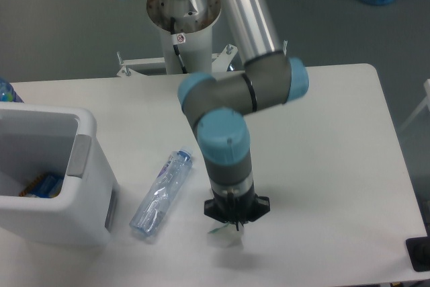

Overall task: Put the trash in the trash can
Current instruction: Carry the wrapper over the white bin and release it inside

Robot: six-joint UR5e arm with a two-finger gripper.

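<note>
At the far left of my feed sits the trash can (80, 199), a white boxy bin with a grey panel on its side, open at the top; I can make out something blue and orange lying in its bottom (41, 185). Just to its right, on the white table (336, 132), the crushed clear bottle (160, 193) lies flat and slanted, its bluish cap end pointing up and to the right, its other end near the bin's lower corner but not touching it. Further right, the arm reaches down from the base behind the table, and the gripper (232, 228) points straight down near the front edge. Its fingers look pressed in on the crumpled white wrapper (222, 232), which peeks out below and to the left of the black flange. The wrapper is raised off the table. The bottle lies apart from the gripper.
</note>
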